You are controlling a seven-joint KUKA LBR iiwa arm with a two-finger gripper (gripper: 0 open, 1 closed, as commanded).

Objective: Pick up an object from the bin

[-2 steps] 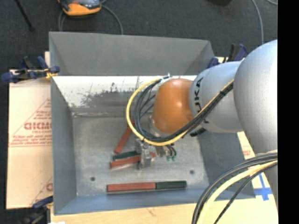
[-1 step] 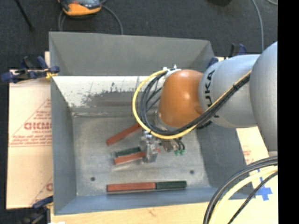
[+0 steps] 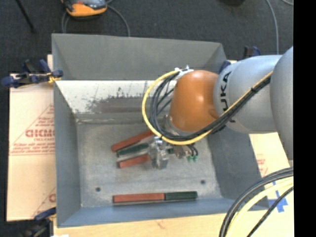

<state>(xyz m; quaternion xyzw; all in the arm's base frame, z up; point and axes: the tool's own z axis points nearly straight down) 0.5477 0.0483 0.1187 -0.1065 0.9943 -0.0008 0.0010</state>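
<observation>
Several red-and-green sticks lie bunched mid-bin, their right ends under my gripper, low over them; whether it has closed on one I cannot tell; nothing looks lifted yet; another stick lies along the near wall.

One camera, set high over the grey metal bin, facing down with a slight tilt: the far wall behind the claw shows its inner face. Far enough back to frame the whole bin; the arm enters from the claw's right.
</observation>
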